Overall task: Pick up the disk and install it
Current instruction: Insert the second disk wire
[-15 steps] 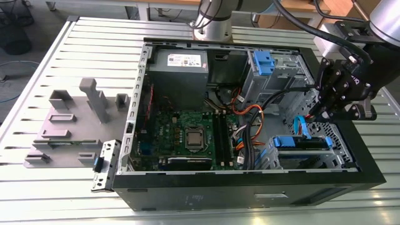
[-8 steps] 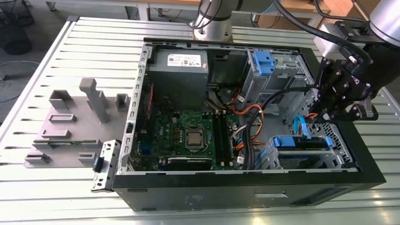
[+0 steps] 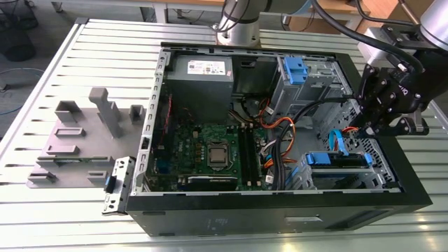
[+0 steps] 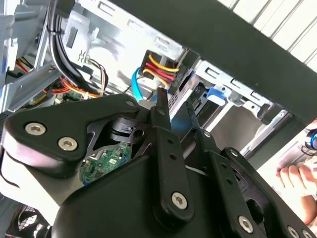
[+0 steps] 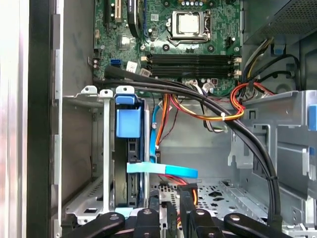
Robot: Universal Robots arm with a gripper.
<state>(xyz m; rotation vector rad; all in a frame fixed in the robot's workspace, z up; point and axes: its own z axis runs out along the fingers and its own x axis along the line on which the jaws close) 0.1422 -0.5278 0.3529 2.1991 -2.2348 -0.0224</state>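
Note:
The disk (image 3: 337, 160) sits in its blue carrier inside the lower drive cage, at the front corner of the open computer case (image 3: 280, 218). In the first wrist view the disk (image 5: 132, 168) stands on edge in the cage under its blue carrier tab (image 5: 128, 123). My black gripper (image 3: 358, 134) hangs just behind the cage, at the disk's cable end. A black power connector (image 5: 189, 191) with red, yellow and orange wires lies right at the gripper (image 5: 169, 212). A flat blue data cable (image 5: 161, 169) crosses just above it. The second wrist view shows the gripper (image 4: 176, 105) pointing at that connector (image 4: 159, 74).
A thick black cable bundle (image 5: 237, 134) runs across the case over the motherboard (image 3: 210, 152). A grey power supply (image 3: 199, 79) and a blue bracket (image 3: 297, 71) sit at the far end. A grey fixture (image 3: 84, 142) stands on the table. A person's hand (image 4: 292, 178) is beyond the case.

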